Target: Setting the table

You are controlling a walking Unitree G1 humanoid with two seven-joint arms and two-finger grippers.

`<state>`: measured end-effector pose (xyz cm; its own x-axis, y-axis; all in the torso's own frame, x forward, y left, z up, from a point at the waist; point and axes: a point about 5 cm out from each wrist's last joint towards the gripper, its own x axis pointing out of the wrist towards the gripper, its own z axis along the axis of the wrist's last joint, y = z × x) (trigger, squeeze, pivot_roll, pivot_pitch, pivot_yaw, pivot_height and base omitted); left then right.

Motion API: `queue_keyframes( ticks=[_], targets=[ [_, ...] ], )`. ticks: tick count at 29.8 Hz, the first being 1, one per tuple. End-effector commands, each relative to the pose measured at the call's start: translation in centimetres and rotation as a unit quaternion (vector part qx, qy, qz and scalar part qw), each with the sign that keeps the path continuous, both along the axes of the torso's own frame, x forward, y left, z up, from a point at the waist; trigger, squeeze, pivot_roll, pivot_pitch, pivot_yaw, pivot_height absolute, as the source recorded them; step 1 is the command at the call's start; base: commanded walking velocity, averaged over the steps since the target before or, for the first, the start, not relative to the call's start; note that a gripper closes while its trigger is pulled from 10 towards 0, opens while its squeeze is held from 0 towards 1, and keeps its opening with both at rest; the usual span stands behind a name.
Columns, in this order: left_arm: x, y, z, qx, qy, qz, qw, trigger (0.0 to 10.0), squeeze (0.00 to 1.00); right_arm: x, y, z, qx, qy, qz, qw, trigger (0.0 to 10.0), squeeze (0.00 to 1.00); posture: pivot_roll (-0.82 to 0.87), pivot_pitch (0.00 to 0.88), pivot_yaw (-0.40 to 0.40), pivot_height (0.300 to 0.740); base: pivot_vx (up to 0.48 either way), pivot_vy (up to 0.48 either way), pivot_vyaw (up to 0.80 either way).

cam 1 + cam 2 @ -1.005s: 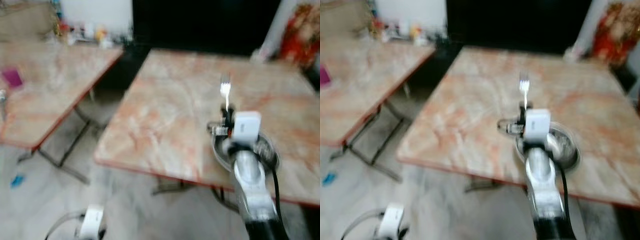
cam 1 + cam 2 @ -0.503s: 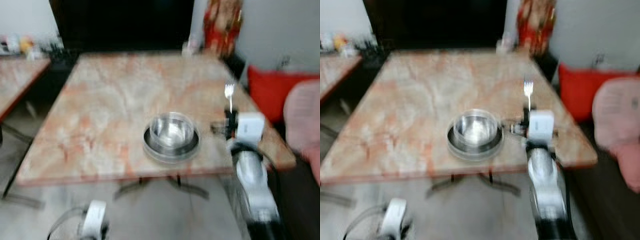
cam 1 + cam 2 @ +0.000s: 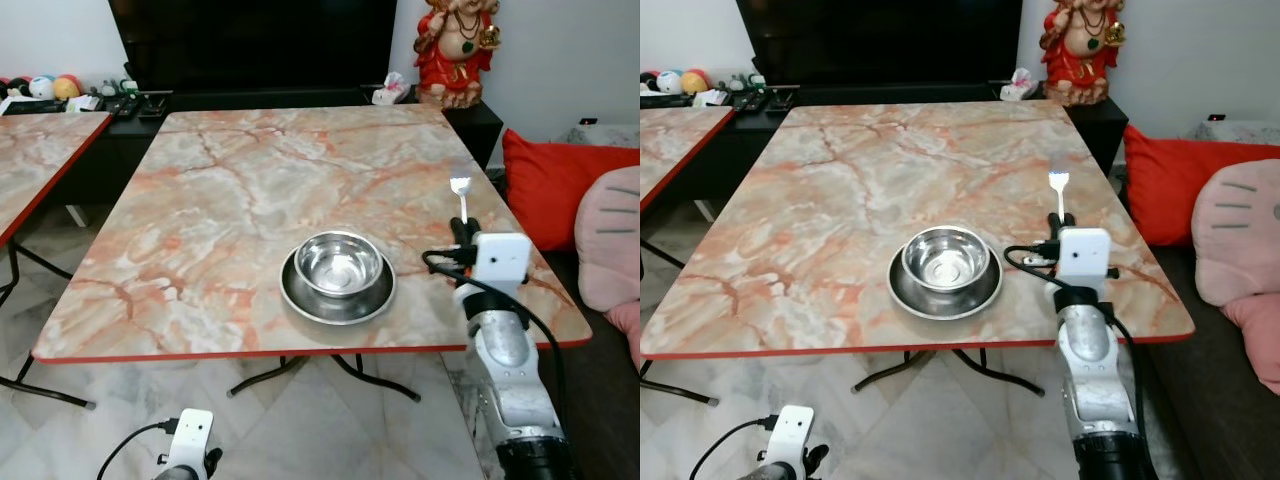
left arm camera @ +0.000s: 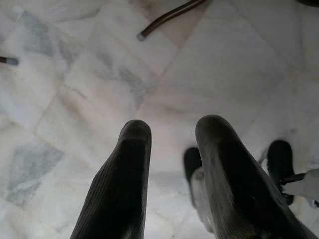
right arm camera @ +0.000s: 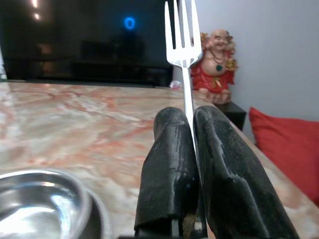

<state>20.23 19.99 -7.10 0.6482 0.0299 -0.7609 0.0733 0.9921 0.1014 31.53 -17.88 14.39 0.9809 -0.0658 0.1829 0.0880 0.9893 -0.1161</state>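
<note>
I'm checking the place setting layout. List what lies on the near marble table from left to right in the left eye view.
Steel bowl sitting in a steel plate → fork, tines up, pinched in the right claw. Both lie over the marble table.

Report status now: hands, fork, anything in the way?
Right hand shut on fork, tines up, right of bowl. Left hand open, idle near floor. Table beside bowl bare.

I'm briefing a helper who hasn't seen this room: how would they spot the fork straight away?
Find the big marble table with the steel bowl on a plate near its front edge. To the bowl's right, the right claw holds the fork upright, tines up. It is the only cutlery there, pinched between black fingers.
</note>
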Motion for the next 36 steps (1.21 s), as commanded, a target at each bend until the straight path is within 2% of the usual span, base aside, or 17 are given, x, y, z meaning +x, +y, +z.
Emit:
queue_keyframes(
  ticks=[1,19,23,30,36],
  targets=[
    [-0.3,0.6,-0.1,0.009,0.009,0.002,1.0,10.0,0.0,0.1,0.6,0.3,0.003,-0.007,0.008,1.0,10.0,0.0,-0.04,0.0,0.024,0.74,0.0,0.0,0.0],
    [-0.4,0.5,-0.1,0.005,0.01,-0.001,1.0,10.0,0.0,0.2,0.2,0.5,0.002,-0.009,0.0,1.0,10.0,0.0,-0.04,0.0,0.027,0.74,0.0,0.0,0.0],
    [-0.3,0.6,-0.1,0.006,0.01,-0.002,1.0,10.0,0.0,0.3,0.1,0.6,0.002,-0.011,0.0,1.0,10.0,0.0,-0.04,0.0,0.027,0.74,0.26,0.0,0.0],
    [-0.1,0.4,0.0,0.005,0.008,-0.004,1.0,10.0,0.0,0.4,0.0,2.5,0.004,-0.055,-0.001,0.998,10.0,0.0,-0.04,0.0,0.029,0.74,0.0,0.0,0.0],
    [-0.1,0.3,0.0,0.004,0.005,-0.004,1.0,10.0,0.0,0.4,-0.1,3.2,0.007,-0.065,0.001,0.998,10.0,0.0,-0.04,0.0,0.029,0.74,0.0,0.0,0.0]
  ],
)
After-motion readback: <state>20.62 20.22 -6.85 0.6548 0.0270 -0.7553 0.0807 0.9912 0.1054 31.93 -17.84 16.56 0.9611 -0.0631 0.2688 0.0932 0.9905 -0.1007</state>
